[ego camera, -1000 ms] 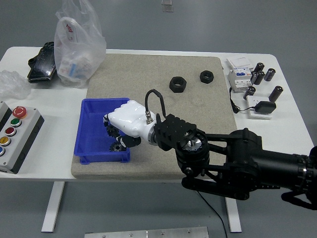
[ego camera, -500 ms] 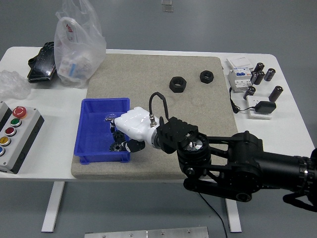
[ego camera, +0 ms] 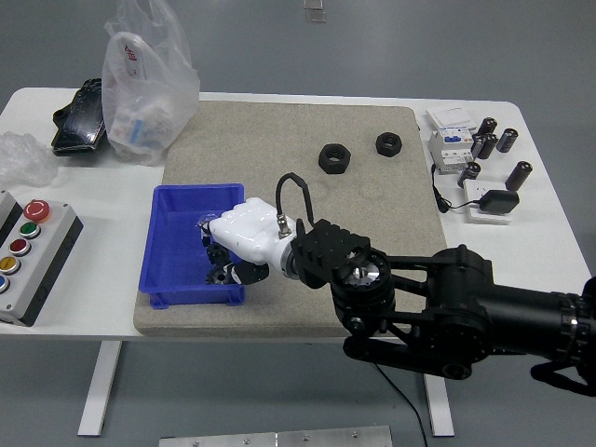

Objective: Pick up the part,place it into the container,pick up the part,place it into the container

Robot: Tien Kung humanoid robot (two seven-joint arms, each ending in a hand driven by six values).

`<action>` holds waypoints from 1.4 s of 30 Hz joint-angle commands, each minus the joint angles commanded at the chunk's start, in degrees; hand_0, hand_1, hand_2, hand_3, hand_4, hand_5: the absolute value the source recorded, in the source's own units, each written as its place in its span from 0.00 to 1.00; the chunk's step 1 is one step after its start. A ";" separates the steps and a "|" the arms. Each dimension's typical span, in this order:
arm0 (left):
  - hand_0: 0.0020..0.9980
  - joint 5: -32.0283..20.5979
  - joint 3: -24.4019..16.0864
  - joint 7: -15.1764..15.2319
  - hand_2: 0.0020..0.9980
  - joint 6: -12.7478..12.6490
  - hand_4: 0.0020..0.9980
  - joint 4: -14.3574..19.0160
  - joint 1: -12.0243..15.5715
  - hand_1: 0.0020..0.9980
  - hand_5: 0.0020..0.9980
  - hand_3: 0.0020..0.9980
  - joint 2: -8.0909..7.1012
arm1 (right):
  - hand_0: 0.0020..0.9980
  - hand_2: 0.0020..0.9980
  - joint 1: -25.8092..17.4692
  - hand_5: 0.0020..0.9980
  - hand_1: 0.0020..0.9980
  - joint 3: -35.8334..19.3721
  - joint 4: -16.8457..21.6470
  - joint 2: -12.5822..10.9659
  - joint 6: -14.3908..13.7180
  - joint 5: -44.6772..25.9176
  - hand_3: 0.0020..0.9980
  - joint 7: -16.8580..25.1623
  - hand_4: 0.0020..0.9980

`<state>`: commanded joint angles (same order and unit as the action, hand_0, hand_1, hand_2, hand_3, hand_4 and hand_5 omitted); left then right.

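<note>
A blue container (ego camera: 164, 244) stands on the left part of the tan mat (ego camera: 372, 205). My right hand (ego camera: 231, 253), with its white back, hangs over the container's right half, wrist to the right of the right wall. A black toothed part (ego camera: 220, 274) lies on the container floor just under the hand; whether the hand touches it is hidden. Two black hex nuts (ego camera: 334, 157) (ego camera: 388, 143) sit on the mat's far side, well away from the hand. My left arm does not show.
A clear plastic bag (ego camera: 147, 88) and a black item (ego camera: 79, 116) lie at the back left. A button box (ego camera: 28, 256) sits at the left edge. Grey modules, dark cylinders (ego camera: 484, 144) and a black adapter (ego camera: 496, 201) occupy the right side.
My right hand slid slightly right and lower over the container, then back a little to the left. The black part on the container floor stayed where it was.
</note>
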<state>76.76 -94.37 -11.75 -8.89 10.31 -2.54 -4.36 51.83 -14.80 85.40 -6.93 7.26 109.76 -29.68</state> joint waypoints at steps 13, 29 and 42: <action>0.74 0.08 -0.12 -0.01 0.69 -0.05 0.74 0.00 0.09 0.69 0.48 0.72 -0.05 | 0.41 0.72 0.39 0.00 0.62 0.73 -0.21 0.33 -0.49 0.43 0.72 0.07 0.53; 0.74 0.29 -0.31 -0.03 0.69 -0.11 0.73 0.00 0.15 0.69 0.47 0.72 0.28 | 0.40 0.75 -2.18 0.00 0.63 -4.05 0.01 0.10 -3.05 5.69 0.79 0.24 0.57; 0.74 0.75 -0.60 -0.05 0.69 -0.03 0.72 0.00 0.04 0.69 0.47 0.71 0.13 | 0.40 0.72 -11.60 0.02 0.62 -22.25 2.37 -5.00 -15.89 5.63 0.72 5.91 0.60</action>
<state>77.51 -94.97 -11.80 -8.92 10.31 -2.50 -4.23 40.23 -37.05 87.77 -11.93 -8.63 115.39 -23.77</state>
